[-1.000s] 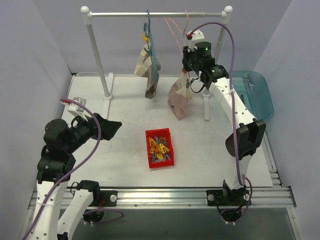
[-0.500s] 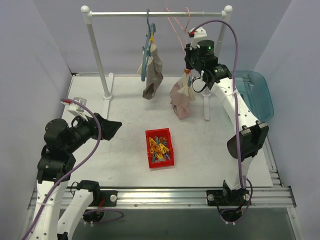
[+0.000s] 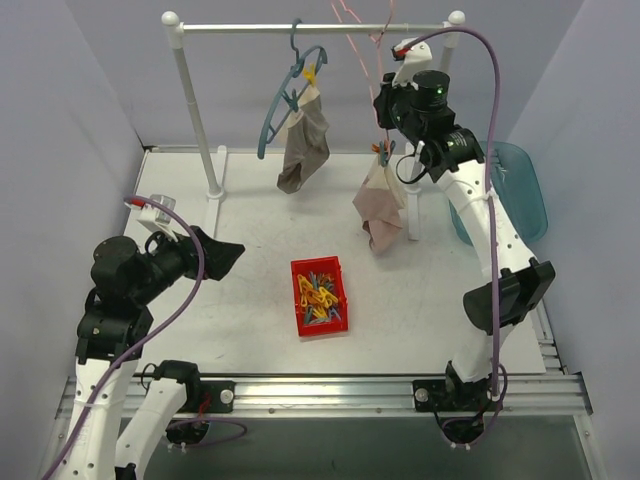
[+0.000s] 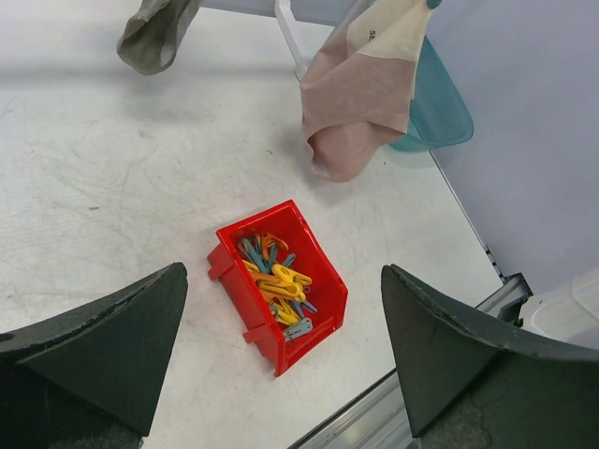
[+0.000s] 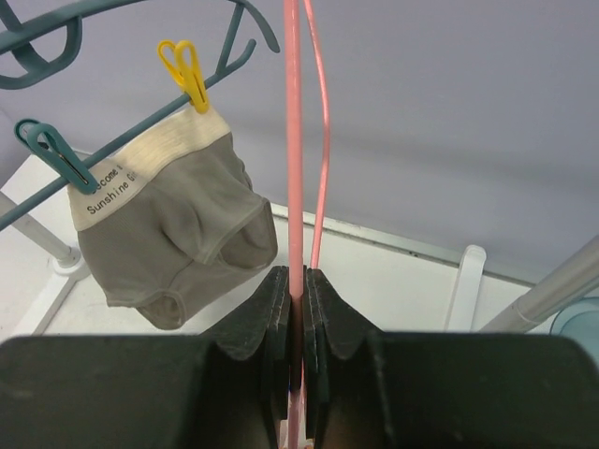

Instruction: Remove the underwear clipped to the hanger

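Right claw point(image 5: 295, 309) pinches the pink hanger point(image 5: 292, 140), pink underwear point(image 3: 380, 205) hanging under it, clipped I think. Pulling hard may drag the hanger off the rail point(image 3: 240, 29). Left claw point(image 3: 222, 256) wide, empty.

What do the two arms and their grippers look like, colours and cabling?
The left arm and right arm both have white links joined by black cylindrical joint housings. A loose purple cable loops along each. The left gripper and right gripper have black, wedge-shaped fingers with a matte, rough surface. A small green light glows on the right wrist housing.
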{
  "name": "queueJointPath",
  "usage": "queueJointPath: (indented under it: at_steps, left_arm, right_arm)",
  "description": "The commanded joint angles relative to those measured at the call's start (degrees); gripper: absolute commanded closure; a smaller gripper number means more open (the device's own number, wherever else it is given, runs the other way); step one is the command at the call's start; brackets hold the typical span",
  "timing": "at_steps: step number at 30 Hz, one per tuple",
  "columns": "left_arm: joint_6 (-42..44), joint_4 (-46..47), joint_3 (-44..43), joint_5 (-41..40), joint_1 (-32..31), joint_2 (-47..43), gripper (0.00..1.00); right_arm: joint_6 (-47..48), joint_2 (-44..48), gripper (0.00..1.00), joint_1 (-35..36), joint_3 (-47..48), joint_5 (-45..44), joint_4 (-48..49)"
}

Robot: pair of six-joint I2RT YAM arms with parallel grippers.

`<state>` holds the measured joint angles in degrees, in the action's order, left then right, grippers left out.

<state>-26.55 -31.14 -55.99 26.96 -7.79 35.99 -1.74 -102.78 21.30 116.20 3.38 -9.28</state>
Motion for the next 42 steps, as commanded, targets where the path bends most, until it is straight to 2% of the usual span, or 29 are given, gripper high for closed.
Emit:
queueJointPath:
  at_steps: [1, 9, 12, 18, 21, 24, 28, 33, 36, 39, 42]
  left_arm:
    - [0.1, 1.2, 0.2, -0.2, 0.2, 0.3, 0.07]
    - [0.4, 4.4, 0.4, 1.5, 0.2, 1.2, 0.07]
    - [0.4, 6.9, 0.5, 2.3, 0.2, 1.3, 0.07]
    - [-0.3, 16.2, 2.5, 12.5, -0.8, 3.7, 0.07]
    - [0.0, 21.5, 5.2, 15.7, -3.9, 5.9, 0.07]
    - [0.4, 25.8, 6.5, 14.6, -9.2, 8.0, 0.07]
    - [1.7, 29.3, 6.0, 9.0, -17.2, 11.6, 0.07]
    - [2.6, 36.9, 4.6, 6.3, -25.8, 17.9, 0.06]
    - [6.2, 39.0, 2.8, 4.9, -31.7, 21.6, 0.07]
    - [9.6, 41.9, 2.7, 2.5, -36.0, 24.2, 0.07]
    - [7.3, 42.4, 1.9, -3.9, -36.9, 26.8, 0.07]
  right_arm:
    - [-1.7, 4.7, 1.00, -0.5, -1.4, -1.2, 0.0]
    - [-3.8, 5.8, 1.00, -0.5, -5.0, -2.8, -11.3]
    - [-5.9, 8.4, 1.00, -0.5, -9.5, -5.4, -11.7]
    - [-11.5, 16.9, 1.00, -0.1, -20.9, -3.7, -11.2]
    - [-14.5, 22.2, 1.00, 0.1, -25.7, -1.5, -10.6]
    - [-17.3, 27.3, 1.00, 0.3, -31.5, -0.7, -10.1]
    - [-18.5, 32.9, 1.00, 0.5, -37.7, 3.5, -10.1]
    - [-19.4, 37.3, 1.00, 0.5, -43.5, 6.6, -10.5]
    - [-20.1, 39.3, 1.00, 0.3, -46.1, 8.7, -11.0]
    - [-20.2, 40.6, 1.00, 0.2, -48.4, 11.5, -11.7]
    - [-20.3, 42.0, 1.00, 0.2, -50.0, 13.8, -12.7]
